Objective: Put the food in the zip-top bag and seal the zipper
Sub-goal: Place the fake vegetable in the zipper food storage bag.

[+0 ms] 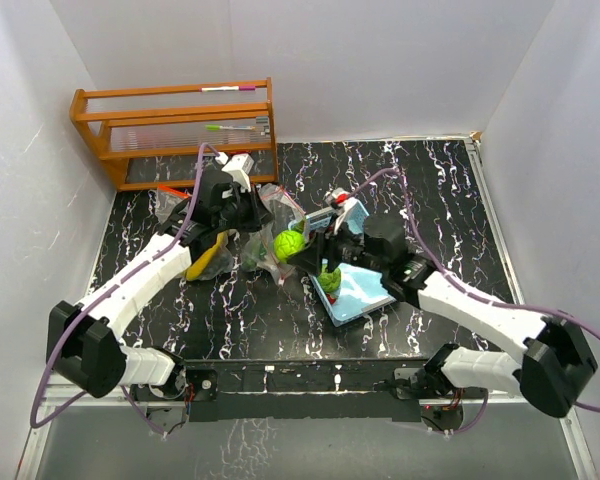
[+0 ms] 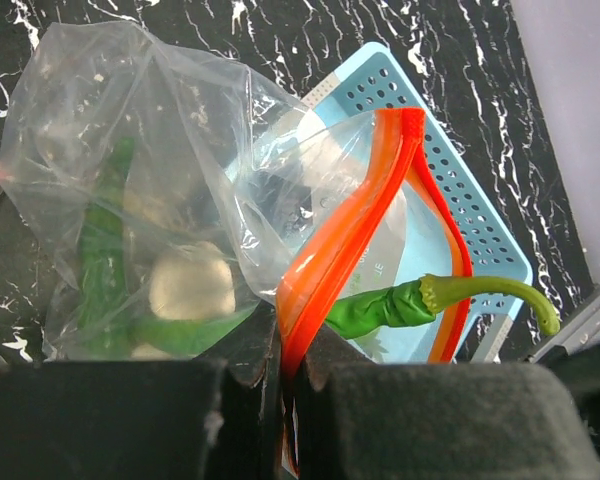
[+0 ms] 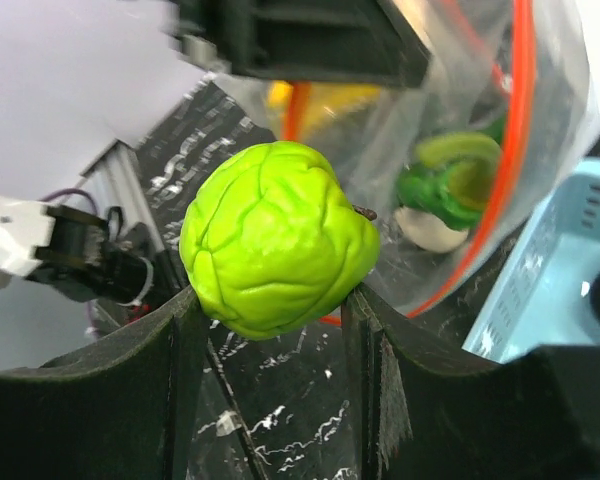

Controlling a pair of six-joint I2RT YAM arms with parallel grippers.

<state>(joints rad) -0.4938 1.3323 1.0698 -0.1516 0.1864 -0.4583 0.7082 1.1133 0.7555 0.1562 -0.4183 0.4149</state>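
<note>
My left gripper [image 2: 288, 352] is shut on the red-orange zipper [image 2: 352, 222] of the clear zip-top bag [image 2: 130, 130] and holds its mouth open; in the top view the left gripper [image 1: 236, 207] is left of the blue basket. Through the bag show a long green piece [image 2: 102, 250] and a whitish piece [image 2: 190, 285]. A green pepper [image 2: 400, 305] lies at the bag's mouth. My right gripper [image 3: 272, 296] is shut on a lime-green ball [image 3: 276, 235] and holds it in the air just before the bag's mouth [image 3: 500, 190]. The ball also shows in the top view [image 1: 289, 243].
The blue basket [image 1: 365, 295] lies tilted under my right arm, with a green toy [image 1: 329, 280] in it. A second clear bag with yellow pieces [image 1: 204, 256] lies under the left arm. A wooden rack [image 1: 175, 130] stands at the back left.
</note>
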